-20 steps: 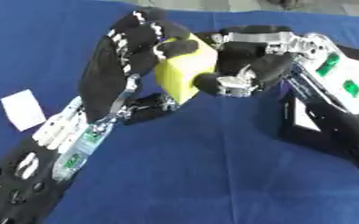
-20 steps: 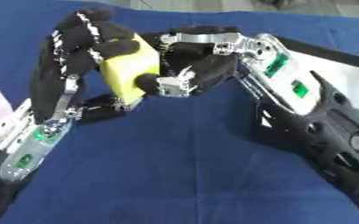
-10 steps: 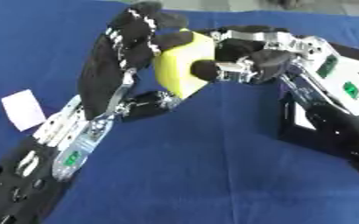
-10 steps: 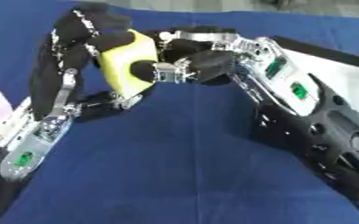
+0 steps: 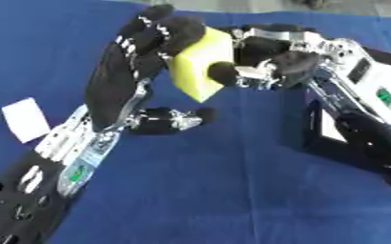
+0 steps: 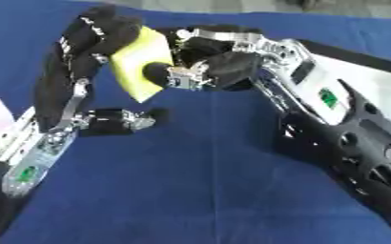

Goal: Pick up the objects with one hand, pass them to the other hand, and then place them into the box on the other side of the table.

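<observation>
Hanging above the blue table (image 5: 232,190), the yellow block (image 5: 197,66) sat between both hands, the left hand (image 5: 128,78) curling its fingers over the block's top, the right hand (image 5: 270,64) pinching its side, a white card (image 5: 25,119) lying left of the block and a black box (image 5: 332,138) right.

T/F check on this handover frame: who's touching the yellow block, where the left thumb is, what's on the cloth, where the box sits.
1. Both hands touch the yellow block. True: the left hand curls its fingers over the top, and the right hand grips the other side.
2. The block rests on the blue cloth. False: it is held up above it.
3. The left hand's thumb presses the block. False: it sticks out below, apart from it.
4. A white card lies at the left edge. True.
5. The black box is on the robot's left. False: it sits at the right, under the right arm.
</observation>
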{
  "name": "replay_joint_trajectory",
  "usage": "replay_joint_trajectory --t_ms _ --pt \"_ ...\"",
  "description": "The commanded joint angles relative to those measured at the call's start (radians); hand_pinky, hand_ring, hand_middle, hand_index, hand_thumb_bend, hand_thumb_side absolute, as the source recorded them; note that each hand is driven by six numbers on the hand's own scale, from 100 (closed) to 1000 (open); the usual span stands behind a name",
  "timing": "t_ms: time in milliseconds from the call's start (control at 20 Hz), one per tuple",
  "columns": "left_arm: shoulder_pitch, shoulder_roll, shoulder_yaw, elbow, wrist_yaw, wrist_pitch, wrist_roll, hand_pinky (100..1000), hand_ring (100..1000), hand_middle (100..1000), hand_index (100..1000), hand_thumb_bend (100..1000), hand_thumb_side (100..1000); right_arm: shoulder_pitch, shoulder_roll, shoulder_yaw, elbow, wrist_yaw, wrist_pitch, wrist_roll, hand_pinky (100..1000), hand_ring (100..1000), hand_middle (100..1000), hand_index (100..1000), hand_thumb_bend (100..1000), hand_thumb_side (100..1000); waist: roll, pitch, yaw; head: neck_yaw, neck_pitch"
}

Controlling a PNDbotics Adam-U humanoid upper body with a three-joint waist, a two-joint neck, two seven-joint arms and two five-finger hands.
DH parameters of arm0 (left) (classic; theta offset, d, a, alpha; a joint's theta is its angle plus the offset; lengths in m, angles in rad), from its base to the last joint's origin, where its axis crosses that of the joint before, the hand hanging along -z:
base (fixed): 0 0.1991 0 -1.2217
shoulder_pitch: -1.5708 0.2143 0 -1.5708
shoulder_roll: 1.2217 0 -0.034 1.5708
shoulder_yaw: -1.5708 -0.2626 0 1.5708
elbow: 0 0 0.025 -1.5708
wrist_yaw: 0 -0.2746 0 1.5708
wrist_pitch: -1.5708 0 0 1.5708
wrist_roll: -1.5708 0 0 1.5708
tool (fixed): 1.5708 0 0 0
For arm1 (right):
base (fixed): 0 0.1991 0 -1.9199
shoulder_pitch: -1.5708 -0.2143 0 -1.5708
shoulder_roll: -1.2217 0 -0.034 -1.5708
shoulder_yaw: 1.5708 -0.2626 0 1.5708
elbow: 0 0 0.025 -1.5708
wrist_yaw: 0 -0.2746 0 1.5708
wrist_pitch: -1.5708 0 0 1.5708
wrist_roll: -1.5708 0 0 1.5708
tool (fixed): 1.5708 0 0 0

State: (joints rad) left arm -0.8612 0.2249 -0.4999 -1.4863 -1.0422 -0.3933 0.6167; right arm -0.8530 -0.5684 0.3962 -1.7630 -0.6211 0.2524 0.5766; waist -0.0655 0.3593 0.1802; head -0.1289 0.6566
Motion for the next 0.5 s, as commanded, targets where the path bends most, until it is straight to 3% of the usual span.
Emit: replay_joint_trajectory --t_ms 50,250,500 --pt "0.002 -0.002 0.009 0.035 0.037 0.063 -0.034 862 793 754 936 713 260 -0.026 0.001 -0.013 -0.074 -0.028 -0.005 0.007 963 995 569 559 100 283 0.006 -0.019 -0.002 0.003 -0.01" --pt "0.009 -0.005 0.046 0.034 0.112 0.137 -0.012 861 789 748 930 682 238 -0.022 -0.005 -0.015 -0.075 -0.025 -0.003 0.007 960 993 566 557 100 275 0.007 -0.022 -0.004 0.002 -0.01" --pt "0.024 0.009 0.074 0.037 0.152 0.177 0.038 855 781 740 917 634 239 -0.012 -0.019 -0.021 -0.076 -0.023 -0.004 0.002 959 991 566 557 100 266 0.012 -0.029 -0.011 0.005 -0.011"
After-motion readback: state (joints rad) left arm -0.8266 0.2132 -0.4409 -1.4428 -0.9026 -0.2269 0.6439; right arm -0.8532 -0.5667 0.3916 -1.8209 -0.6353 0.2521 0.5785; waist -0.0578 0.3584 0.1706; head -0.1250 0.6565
